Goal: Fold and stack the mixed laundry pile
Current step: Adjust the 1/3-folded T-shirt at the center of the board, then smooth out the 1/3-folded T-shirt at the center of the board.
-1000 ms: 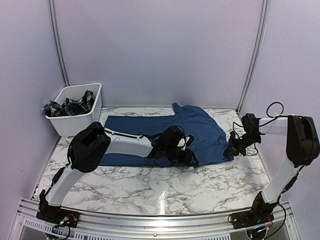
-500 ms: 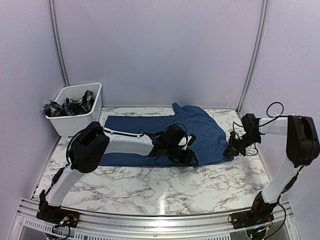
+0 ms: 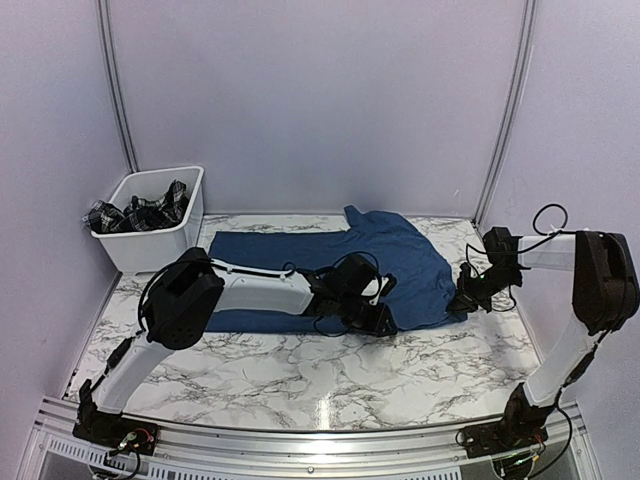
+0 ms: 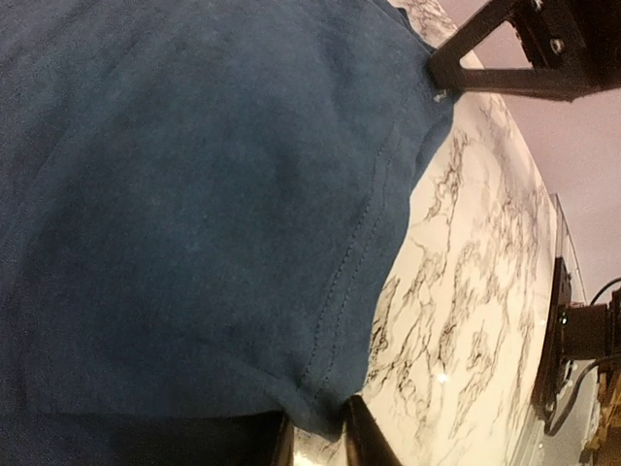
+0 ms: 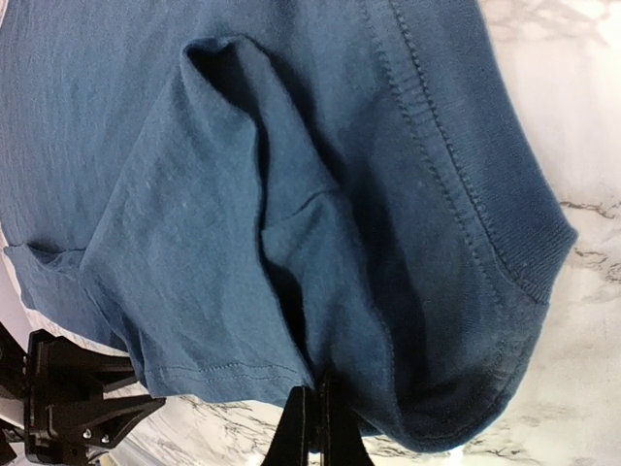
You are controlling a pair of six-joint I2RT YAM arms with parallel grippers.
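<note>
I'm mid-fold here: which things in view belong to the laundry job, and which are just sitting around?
Part of the job:
- navy t-shirt, spread flat
- plaid garment, bunched up at far left
- right gripper, shut on the t-shirt's edge
- left gripper, at the t-shirt's near hem

Just there:
- white bin, holding the plaid garment
- marble table

Shirt (image 4: 194,194): navy, fills the left, stitched hem.
Worktop (image 4: 466,291): marble, right.
Left end effector (image 4: 320,442): hem corner between fingers.
Right end effector (image 4: 444,80): tips on far corner.
</note>
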